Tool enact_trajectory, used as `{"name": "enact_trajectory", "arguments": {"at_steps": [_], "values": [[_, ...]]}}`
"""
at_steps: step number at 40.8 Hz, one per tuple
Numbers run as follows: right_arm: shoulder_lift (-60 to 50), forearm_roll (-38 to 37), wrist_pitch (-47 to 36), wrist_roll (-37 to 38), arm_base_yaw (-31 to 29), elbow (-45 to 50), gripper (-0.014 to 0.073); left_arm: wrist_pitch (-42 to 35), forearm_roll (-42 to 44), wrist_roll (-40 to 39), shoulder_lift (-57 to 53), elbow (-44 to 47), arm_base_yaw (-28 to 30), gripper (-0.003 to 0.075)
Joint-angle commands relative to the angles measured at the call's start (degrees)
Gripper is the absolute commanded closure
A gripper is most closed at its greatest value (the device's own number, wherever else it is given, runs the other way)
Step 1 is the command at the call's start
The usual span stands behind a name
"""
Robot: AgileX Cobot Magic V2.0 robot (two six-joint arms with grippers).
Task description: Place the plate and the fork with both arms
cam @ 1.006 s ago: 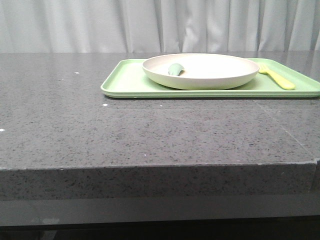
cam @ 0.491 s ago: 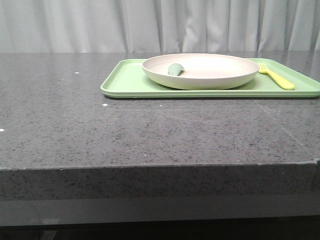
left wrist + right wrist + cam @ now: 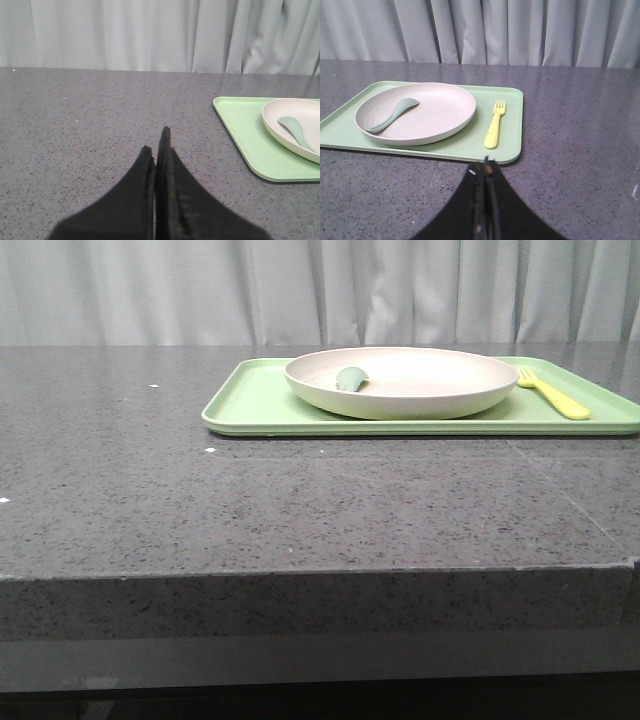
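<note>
- Off-white and matte, the plate [image 3: 402, 382] sits on the light green tray [image 3: 255, 405], filling most of the tray's middle; the right wrist view shows it toward the tray's left half.
- Inside the plate lies a small grey-green spoon [image 3: 393, 114], its bowl in the plate's left part and its handle running toward the near rim.
- Pale yellow, the fork [image 3: 553, 393] lies flat on the tray just beside the plate, on the robot's right, tines pointing away from the robot and not touching the plate.
- In the right wrist view the fork rests between the plate's rim and the tray's right edge, roughly parallel to that edge.
- The tray rests flat on the dark speckled stone tabletop [image 3: 250, 510], toward the far right part of it as seen from the front.
- The left claw [image 3: 159, 150] hovers above bare tabletop, well apart from the tray, its two dark fingers pressed together with nothing between them.
- The right claw [image 3: 485, 172] hangs just short of the tray's near edge, in line with the fork, its fingers likewise closed together and holding nothing.
- Neither arm shows in the front view.
- Pale grey curtains [image 3: 320, 290] hang behind the tabletop.
</note>
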Motion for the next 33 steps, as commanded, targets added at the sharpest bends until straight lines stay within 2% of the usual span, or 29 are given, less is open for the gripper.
{"name": "enact_trajectory", "arguments": {"at_steps": [1, 7, 22, 28, 33], "values": [[0.6, -0.5, -4.9, -0.4, 0.0, -1.5, 0.0710, -8.5, -4.7, 4.8, -1.2, 0.0, -0.4, 0.0739], [0.6, -0.5, -4.9, -0.4, 0.0, -1.5, 0.0710, -9.3, -5.9, 5.6, -5.2, 3.7, 0.2, 0.0739], [0.6, -0.5, -4.9, -0.4, 0.0, -1.5, 0.0710, -9.3, -8.0, 5.6, -20.7, 18.9, 9.6, 0.0739], [0.6, -0.5, -4.9, -0.4, 0.0, -1.5, 0.0710, -9.3, -8.0, 5.6, -25.8, 23.4, 10.3, 0.0739], [0.6, -0.5, -4.8, -0.4, 0.0, -1.5, 0.0710, -11.0, -8.0, 5.6, -25.5, 26.2, 10.3, 0.0739]]}}
